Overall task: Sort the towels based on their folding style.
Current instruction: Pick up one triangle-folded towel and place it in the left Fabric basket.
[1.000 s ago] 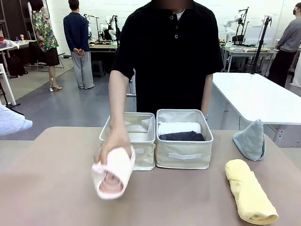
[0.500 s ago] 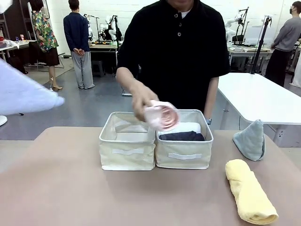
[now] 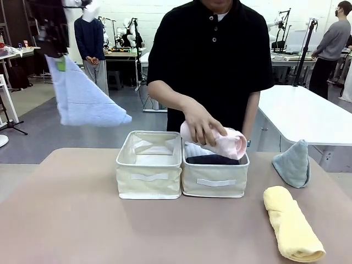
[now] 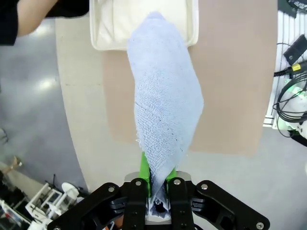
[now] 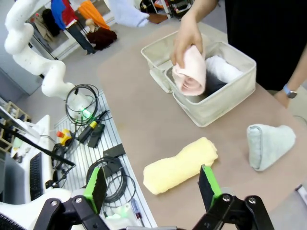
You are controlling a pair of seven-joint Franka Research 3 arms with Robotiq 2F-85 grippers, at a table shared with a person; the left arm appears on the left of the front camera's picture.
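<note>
Pink towel (image 3: pixel 228 144) moved down onto right bin (image 3: pixel 214 184); blue towel (image 3: pixel 82 102) swung inward

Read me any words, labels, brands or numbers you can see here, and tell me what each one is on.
No text can be read.
The white label strips on the left fabric bin and the right fabric bin are blank.
Anything in the room behind is too small or blurred to read.

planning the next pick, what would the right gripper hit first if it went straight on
Probably the yellow towel, lying on the table ahead of the open right gripper; depth is unclear.
</note>
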